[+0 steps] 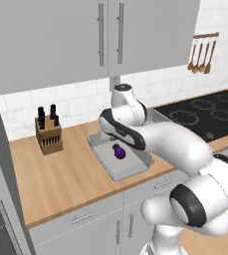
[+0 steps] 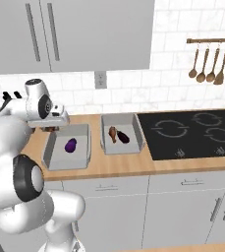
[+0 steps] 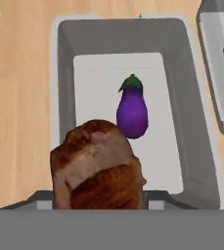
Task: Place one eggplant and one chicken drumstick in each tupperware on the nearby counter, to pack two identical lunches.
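The gripper (image 2: pixel 50 127) is pinching a chicken drumstick (image 3: pixel 98 166) above the left tupperware (image 2: pixel 49 150), where one eggplant (image 3: pixel 132 111) lies, at one o'clock from the drumstick. I think it should go lower, then let go beside the eggplant.

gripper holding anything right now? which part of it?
Yes: a brown roasted chicken drumstick, seen end-on in the hand view above the left light-grey rectangular tupperware. The fingers are hidden behind it, so the exact part gripped cannot be told.
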